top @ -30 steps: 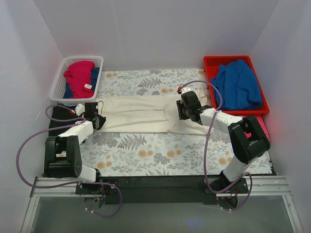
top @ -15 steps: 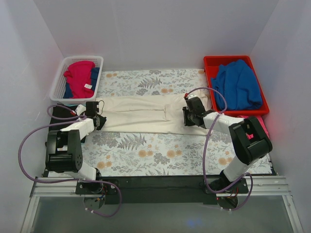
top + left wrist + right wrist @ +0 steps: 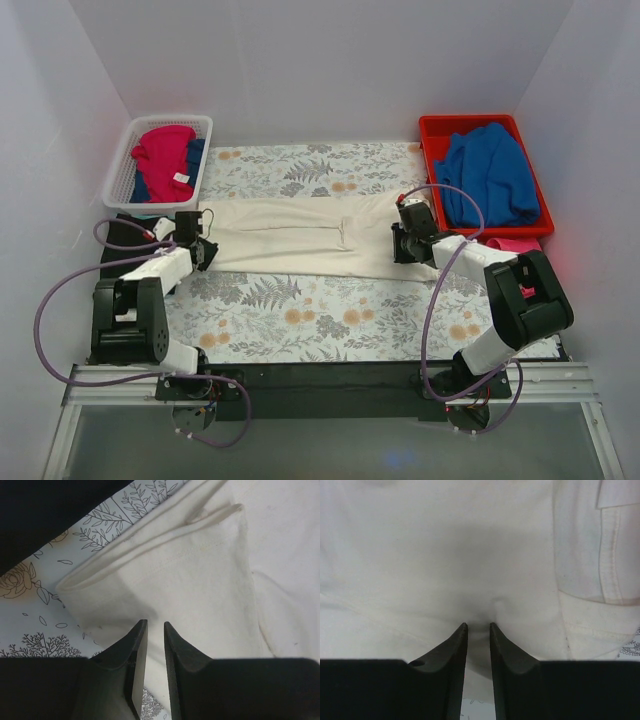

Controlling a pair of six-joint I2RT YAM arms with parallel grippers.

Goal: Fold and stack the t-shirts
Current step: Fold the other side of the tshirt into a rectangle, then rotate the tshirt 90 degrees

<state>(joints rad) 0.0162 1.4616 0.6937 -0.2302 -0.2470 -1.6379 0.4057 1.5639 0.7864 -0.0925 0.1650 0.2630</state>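
A cream-white t-shirt (image 3: 300, 235) lies stretched out flat from left to right across the grey floral tablecloth (image 3: 300, 310). My left gripper (image 3: 205, 250) is at its left end. In the left wrist view its jaws (image 3: 155, 624) stand nearly closed, with nothing between them, above the cream cloth. My right gripper (image 3: 407, 243) is at the shirt's right end. In the right wrist view its tips (image 3: 478, 625) stand slightly apart on the cream cloth (image 3: 445, 555). A folded black garment shows at the left.
A white basket (image 3: 120, 165) at the back left holds pink-red and blue clothes. A red bin (image 3: 430, 130) at the back right holds a blue garment (image 3: 490, 175). A pink cloth (image 3: 515, 245) lies just in front of the bin. A folded black garment (image 3: 115, 250) lies by the left arm.
My right gripper has moved right and slightly nearer along the cream shirt, towards the red bin, uncovering the shirt's middle seam. The left gripper has stayed at the left end.
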